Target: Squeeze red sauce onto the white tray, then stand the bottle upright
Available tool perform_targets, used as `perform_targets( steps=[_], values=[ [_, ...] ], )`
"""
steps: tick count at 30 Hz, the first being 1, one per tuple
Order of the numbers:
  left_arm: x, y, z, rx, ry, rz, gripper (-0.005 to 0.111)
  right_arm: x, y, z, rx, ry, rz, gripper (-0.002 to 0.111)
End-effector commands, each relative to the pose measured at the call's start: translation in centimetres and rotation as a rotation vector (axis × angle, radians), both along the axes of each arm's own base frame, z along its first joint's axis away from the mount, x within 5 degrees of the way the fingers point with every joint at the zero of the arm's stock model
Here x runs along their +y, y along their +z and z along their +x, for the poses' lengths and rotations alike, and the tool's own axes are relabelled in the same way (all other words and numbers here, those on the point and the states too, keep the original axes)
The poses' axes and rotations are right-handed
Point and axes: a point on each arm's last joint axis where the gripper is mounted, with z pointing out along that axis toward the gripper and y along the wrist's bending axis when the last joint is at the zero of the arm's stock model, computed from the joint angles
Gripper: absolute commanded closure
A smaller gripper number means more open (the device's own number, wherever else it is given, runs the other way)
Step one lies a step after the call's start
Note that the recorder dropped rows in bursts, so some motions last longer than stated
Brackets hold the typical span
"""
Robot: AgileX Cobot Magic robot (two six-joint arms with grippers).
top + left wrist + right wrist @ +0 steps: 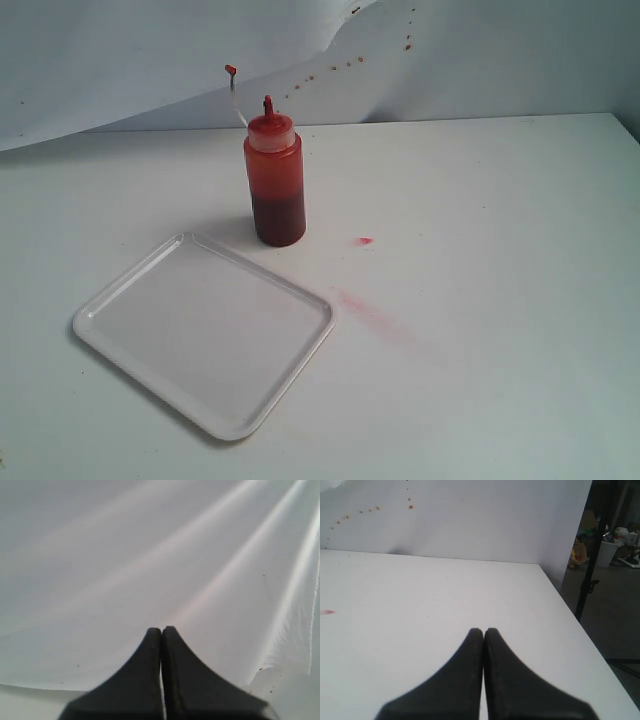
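The bottle stands upright on the table in the exterior view, behind the white tray. Dark red sauce fills its lower part, and its tethered red cap hangs out to the left of the nozzle. The tray lies flat at the front left, and I see no sauce on it. Neither arm shows in the exterior view. My left gripper is shut with nothing in it, facing a white sheet. My right gripper is shut and empty above the white tabletop.
A small pink-red blob and a faint smear mark the table right of the bottle. A wrinkled white backdrop carries a row of red specks. The table's right edge drops off toward a dark stand.
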Motion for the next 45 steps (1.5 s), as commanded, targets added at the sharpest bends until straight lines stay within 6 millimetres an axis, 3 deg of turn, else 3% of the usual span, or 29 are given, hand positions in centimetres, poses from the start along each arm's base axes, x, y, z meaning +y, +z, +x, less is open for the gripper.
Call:
perform_targets(
  steps=[1,4,7,12,15,24,30,36,40,45],
  values=[
    [-0.1,0.4,1.5,-0.002,-0.016,-0.012,0.107,0.0,-0.1,0.0,0.0,-0.006,-0.008,0.108],
    [-0.1,0.6,2.6,-0.006,-0.016,0.017,0.1,0.0,-0.1,0.0,0.0,-0.006,-0.008,0.108],
    [-0.1,0.6,3.8,0.015,-0.02,0.016,0.081,0.0,-0.1,0.0,0.0,-0.006,-0.008,0.108],
    [-0.1,-0.2,6.2,0.096,-0.024,0.006,0.026,0.0,-0.1,0.0,0.0,-0.006,-0.008,0.108],
    [-0.1,-1.0,7.9,0.169,-0.03,-0.046,0.003,0.0,-0.1,0.0,0.0,-0.006,-0.008,0.108],
    [-1.0,-3.9,13.1,0.327,-0.091,-0.15,0.002,0.0,-0.1,0.0,0.0,-0.006,-0.008,0.108],
    [-4.6,-4.6,15.7,0.283,-0.295,0.059,0.002,0.0,-0.1,0.0,0.0,-0.006,-0.008,0.108],
    [-6.4,-5.3,18.2,0.524,-0.325,0.265,0.002,0.0,-0.1,0.0,0.0,-0.006,-0.008,0.108],
    [-7.9,-5.4,19.2,0.467,-0.397,0.253,0.002,0.0,-0.1,0.0,0.0,-0.006,-0.008,0.108],
    [-10.5,-7.1,20.6,0.366,-0.53,0.247,0.002,0.0,-0.1,0.0,0.0,-0.006,-0.008,0.108]
  ],
)
